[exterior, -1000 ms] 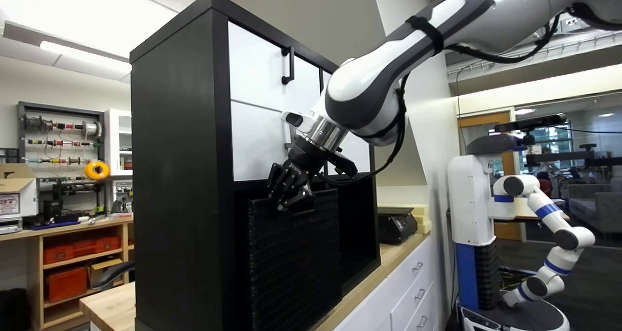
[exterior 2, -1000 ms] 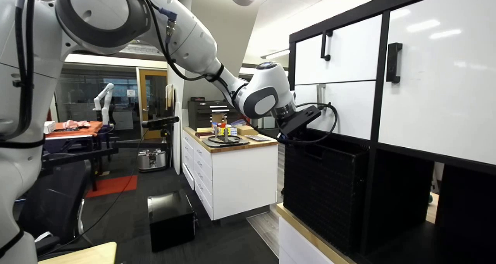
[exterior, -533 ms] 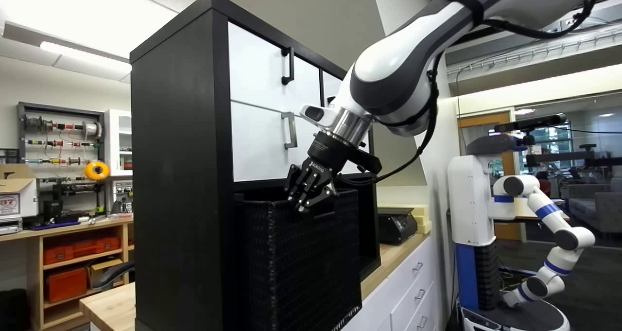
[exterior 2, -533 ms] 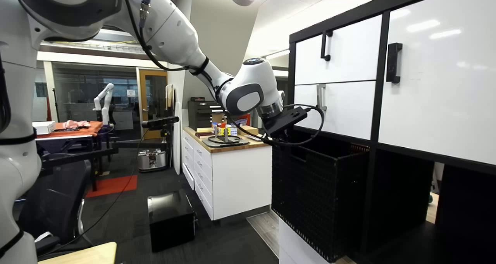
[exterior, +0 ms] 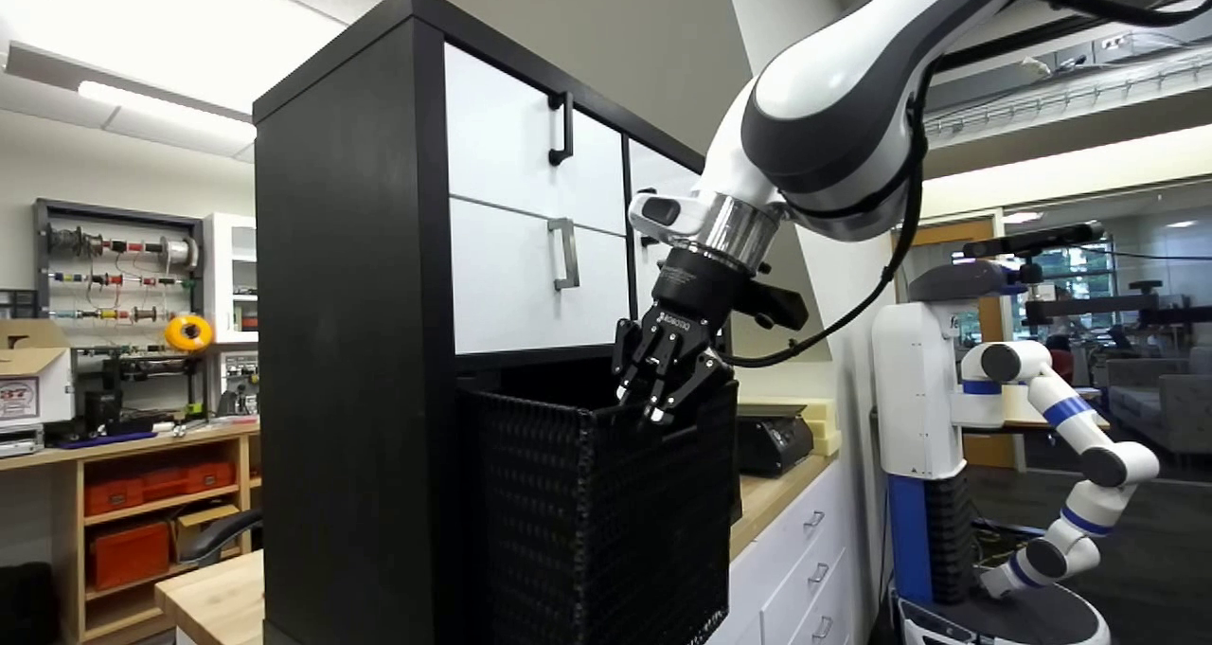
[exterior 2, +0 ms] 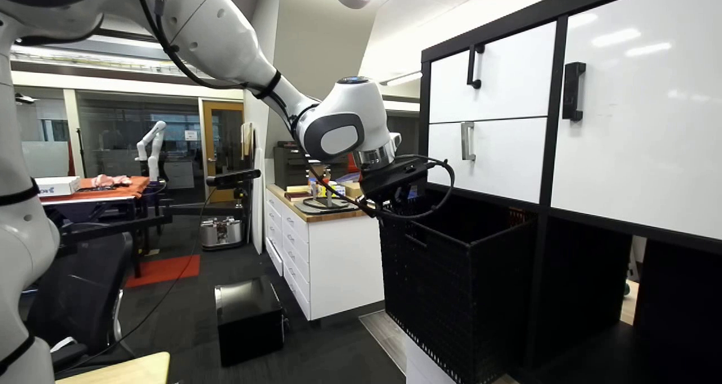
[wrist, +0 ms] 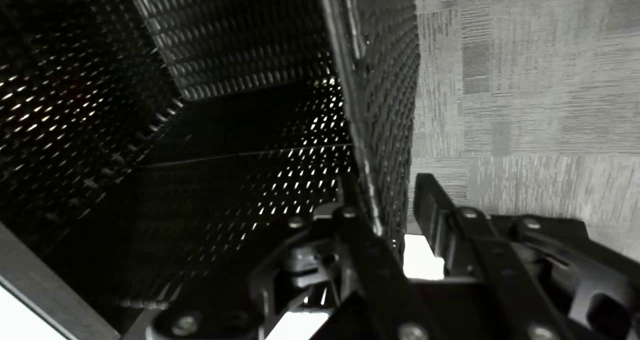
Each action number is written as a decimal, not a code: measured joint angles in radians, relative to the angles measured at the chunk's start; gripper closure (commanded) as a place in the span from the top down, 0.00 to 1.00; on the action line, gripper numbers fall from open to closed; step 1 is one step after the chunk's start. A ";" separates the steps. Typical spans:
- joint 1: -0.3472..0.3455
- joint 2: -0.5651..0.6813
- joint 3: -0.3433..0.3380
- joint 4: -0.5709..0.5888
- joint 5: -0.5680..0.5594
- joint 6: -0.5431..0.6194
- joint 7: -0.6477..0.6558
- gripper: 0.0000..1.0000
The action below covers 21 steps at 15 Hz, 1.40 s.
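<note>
Where the gripper (wrist: 387, 190) meets the basket (exterior: 663, 522): its two fingers (wrist: 434, 215) stand apart, one on the inner side and one on the outer side, with the rim (wrist: 345, 90) of the front wall (exterior 2: 428, 294) between them.
Jaws: they are released; in the wrist view a gap is seen between the outer finger and the wall. Whether the inner finger touches the rim, I cannot tell with certainty, since black lies upon black there.
Basket: it is black and woven, and it juts out from the lower part of the cabinet (exterior: 331, 342), past the edge of the counter (exterior: 778, 499). A handle slot (exterior 2: 415, 241) is cut near the gripper.
Basket inside: the bottom (wrist: 240, 120) is dark, and small lights pass through the weave.
Cabinet fronts: above the basket are two white panels, the upper panel (exterior 2: 513, 68) with a black handle (exterior 2: 470, 67), the lower panel (exterior 2: 507, 164) with a grey handle (exterior 2: 465, 141). Beside them is a larger white door (exterior 2: 643, 113).
Counter: its top is of wood, and the drawers (exterior: 797, 571) below are white.
Floor beneath: grey planks (wrist: 530, 90) show in the wrist view.
Farther away: a white and blue robot (exterior: 914, 408) stands in an exterior view.
</note>
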 measured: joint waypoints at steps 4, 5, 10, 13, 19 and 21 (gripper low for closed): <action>0.010 -0.029 -0.028 0.015 0.000 -0.153 0.149 0.89; 0.011 -0.033 -0.035 0.025 -0.001 -0.194 0.195 0.95; 0.013 -0.061 -0.060 0.089 -0.002 -0.346 0.401 1.00; 0.013 -0.085 -0.077 0.120 -0.017 -0.405 0.545 1.00; 0.013 -0.120 -0.101 0.134 -0.176 -0.515 0.908 1.00; 0.013 -0.126 -0.101 0.133 -0.223 -0.557 1.021 1.00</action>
